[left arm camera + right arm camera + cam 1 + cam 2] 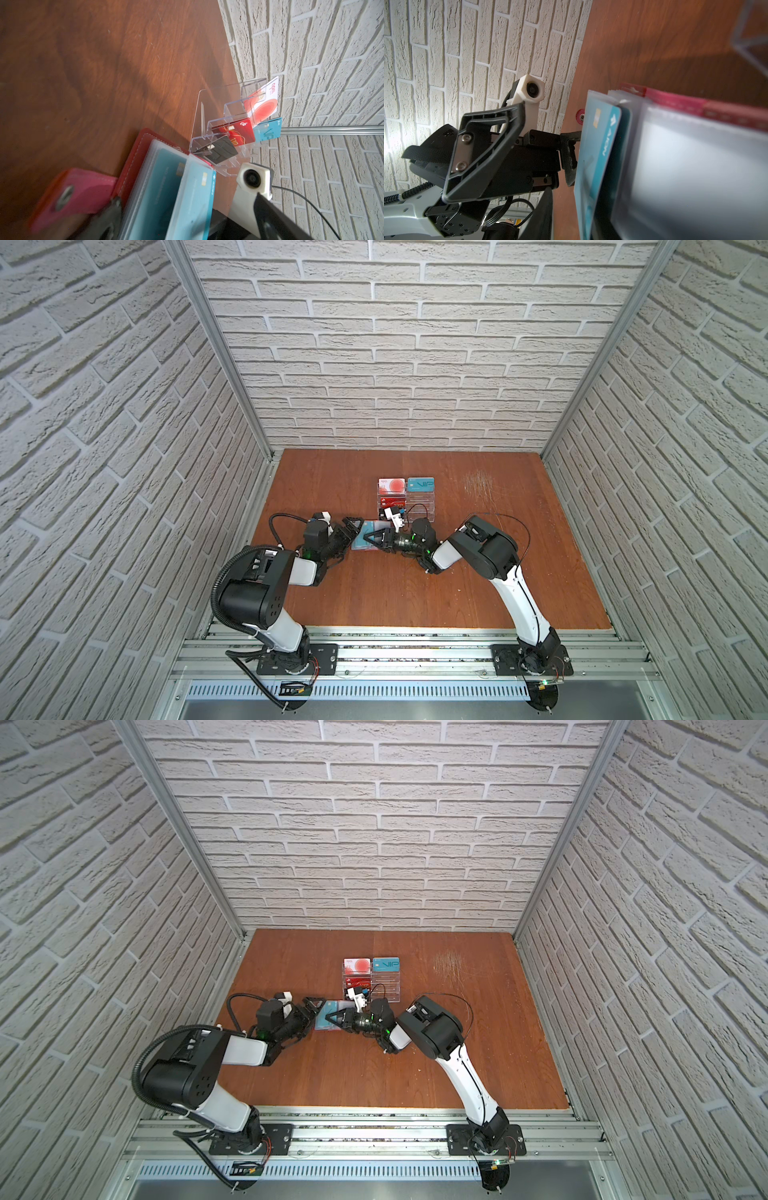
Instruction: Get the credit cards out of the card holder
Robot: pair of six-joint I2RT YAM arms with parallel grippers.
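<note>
1. The right gripper [368, 539] reaches in sideways with its jaws drawn narrow. In the right wrist view one dark finger [547, 207] shows on the near side of the raised leaves, and the other is hidden behind them. We judge the leaves sit between the jaws, but we cannot tell whether they have pinched anything yet.
2. Just ahead of those jaws, the teal card [600, 145] stands on a long edge inside a clear sleeve page [685, 166], tilted rather than flat. Its long axis runs across the right fingers, and its far short end points toward the back of the table. We cannot tell which way the sleeve opens.
3. The left jaws are spread wide and hold nothing. One finger [570, 153] rests against the red cover beside the snap tab [79, 193], and the other hangs clear above. We judge this pins the holder so a pull does not drag it along.
4. The card holder [135, 158] lies open on the table [415, 593] between the two pairs of jaws, cover down and leaves fanned up.
5. Beyond the right jaws, just beside the holder, the acrylic stand [207, 116] keeps its own cards.
</note>
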